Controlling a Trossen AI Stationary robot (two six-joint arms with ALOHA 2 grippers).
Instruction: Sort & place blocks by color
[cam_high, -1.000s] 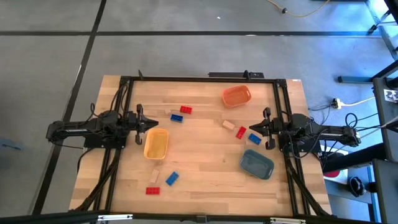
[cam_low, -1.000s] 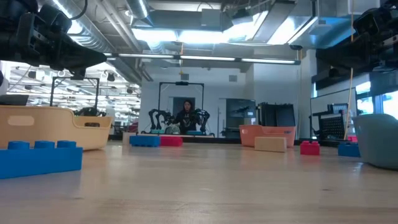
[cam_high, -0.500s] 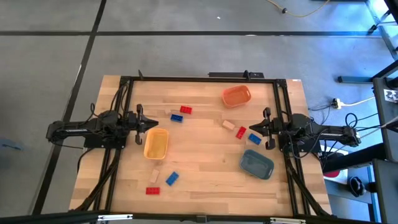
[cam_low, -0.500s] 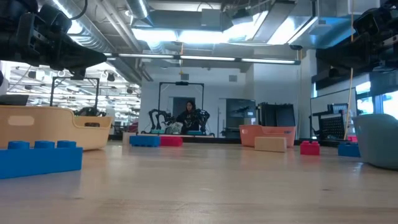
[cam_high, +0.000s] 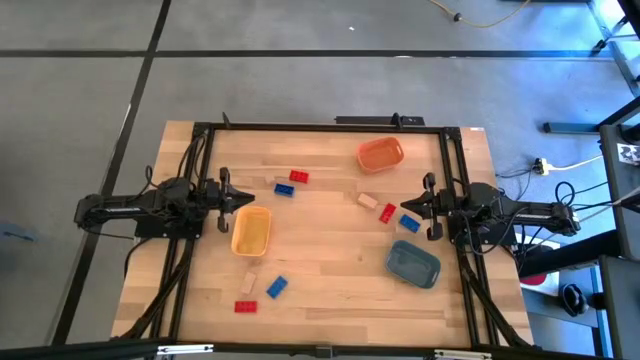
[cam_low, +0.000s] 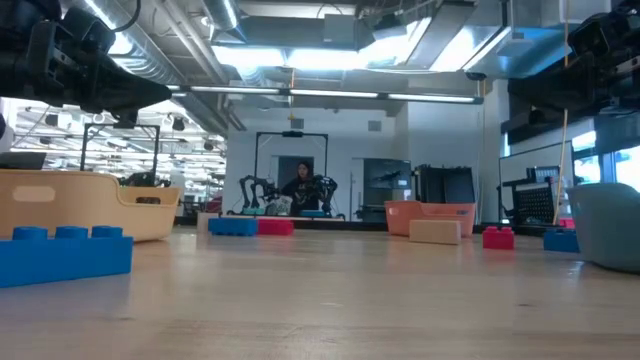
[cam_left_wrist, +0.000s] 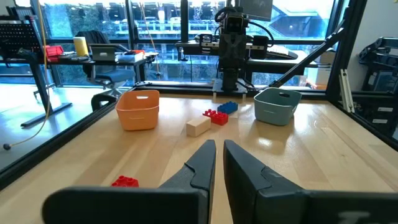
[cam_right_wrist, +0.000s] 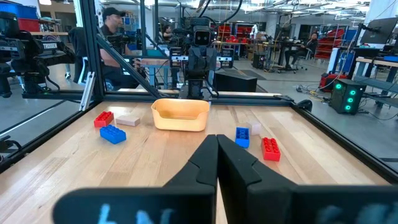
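Small bricks lie scattered on the wooden table. A red one (cam_high: 298, 176), a blue one (cam_high: 285, 188) and a beige one (cam_high: 266, 184) sit toward the far side. A beige (cam_high: 367, 200), a red (cam_high: 388, 212) and a blue (cam_high: 409, 222) lie before my right gripper (cam_high: 425, 207). A beige (cam_high: 249, 283), a blue (cam_high: 276, 287) and a red (cam_high: 245, 306) lie near the front. My left gripper (cam_high: 228, 195) hovers at the yellow tray's (cam_high: 250, 230) far left corner. Both grippers hold nothing; the left (cam_left_wrist: 219, 149) shows only a thin slit, the right (cam_right_wrist: 217, 140) is shut.
The orange tray (cam_high: 380, 154) stands at the far right, the slate-blue tray (cam_high: 413, 263) at the near right, the yellow tray left of centre. A black frame (cam_high: 320, 125) runs along the table's edges. People show in the room behind (cam_low: 300, 185).
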